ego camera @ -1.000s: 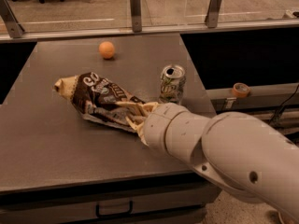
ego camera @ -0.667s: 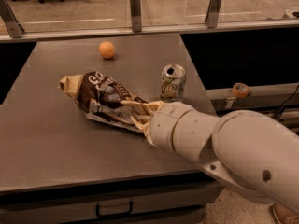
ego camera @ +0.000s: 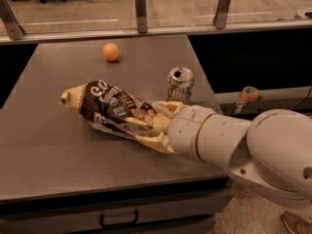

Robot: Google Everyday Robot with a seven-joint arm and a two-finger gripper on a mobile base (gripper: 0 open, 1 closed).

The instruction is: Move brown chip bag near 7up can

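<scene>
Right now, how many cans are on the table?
1. The can stands on the table, just behind the gripper, which is letting go of the chip bag. None seems hidden.

Right end of brown chip bag (ego camera: pixel 109 106) hidden inside gripper (ego camera: pixel 157 125), arm (ego camera: pixel 253 145) cut off by right edge

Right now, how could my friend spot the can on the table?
Look at the grey table, right side, toward the back. The can stands upright just behind the gripper, whose jaws are letting go of the chip bag. It is silver-green and open-topped, unlike the round orange ball.
</scene>
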